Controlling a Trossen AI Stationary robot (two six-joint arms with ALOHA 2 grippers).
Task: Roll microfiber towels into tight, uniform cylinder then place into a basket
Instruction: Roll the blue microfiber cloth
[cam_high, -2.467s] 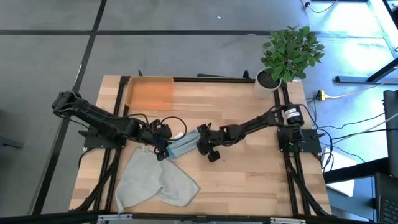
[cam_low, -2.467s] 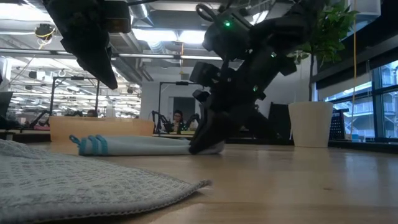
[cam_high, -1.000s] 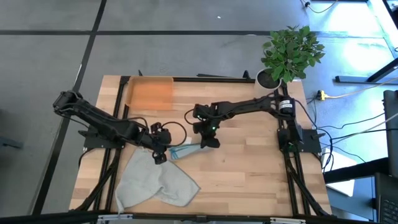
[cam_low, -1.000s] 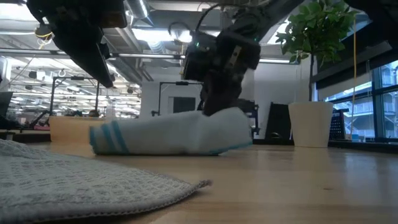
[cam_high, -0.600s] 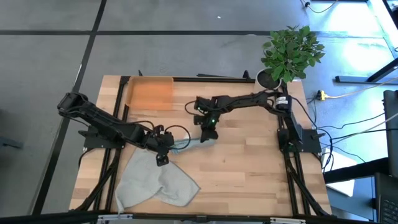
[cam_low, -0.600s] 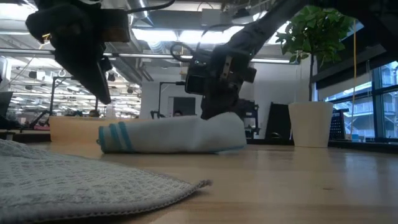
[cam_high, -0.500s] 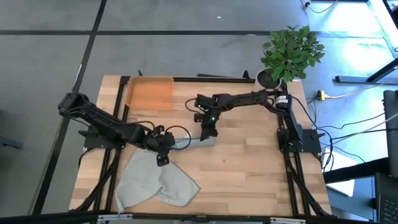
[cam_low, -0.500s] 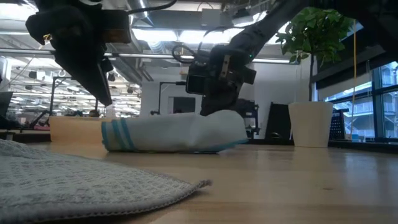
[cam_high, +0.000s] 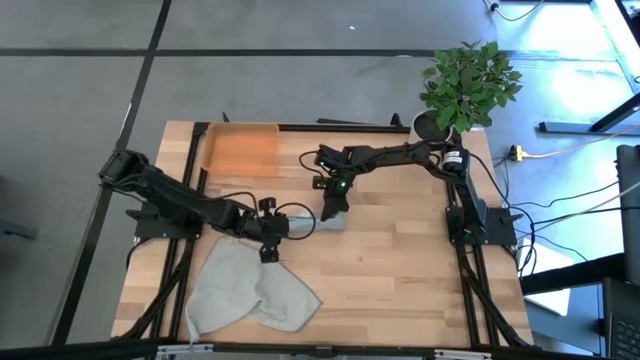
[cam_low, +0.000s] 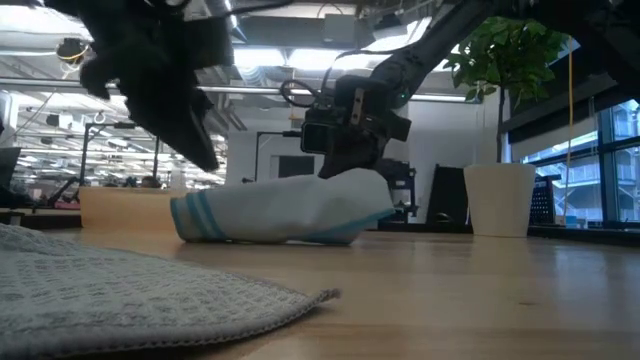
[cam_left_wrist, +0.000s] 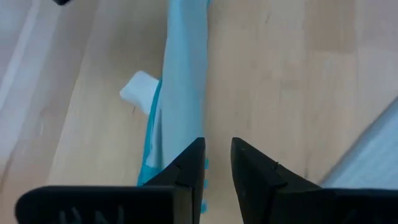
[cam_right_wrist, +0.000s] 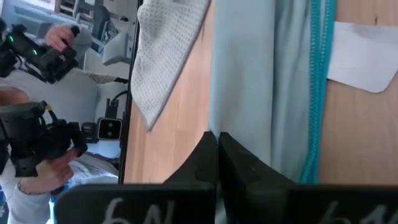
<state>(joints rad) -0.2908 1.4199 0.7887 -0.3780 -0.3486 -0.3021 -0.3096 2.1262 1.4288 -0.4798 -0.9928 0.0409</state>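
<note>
Wooden planks of the bench (cam_high: 400, 270) carry everything here, with the orange basket (cam_high: 241, 150) at the far left corner and a potted plant (cam_high: 462, 88) at the far right. The teal-blue towel (cam_high: 312, 224), rolled into a slim cylinder, lies near the middle of the bench, its long axis running roughly from one gripper to the other. The right gripper (cam_high: 330, 208) sits at one end of the roll with its jaws fully shut; in the low view that end stands a little higher than the striped end, so it appears to be pinched and lifted, though the contact itself is hidden. The left gripper (cam_high: 268, 236) is at the striped opposite end; its wrist view shows the fingers (cam_left_wrist: 186, 171) only a narrow gap apart, with the roll stretching straight ahead away from them, and I cannot tell whether any cloth is caught between them. From both grippers the basket lies beyond the roll toward the far left, nearer to the left gripper's side. The grey-green towel (cam_high: 245, 290) lies spread and unrolled just in front of the left gripper, toward the near edge. Carrying the roll will depend on both ends travelling together along a line square to its axis.
</note>
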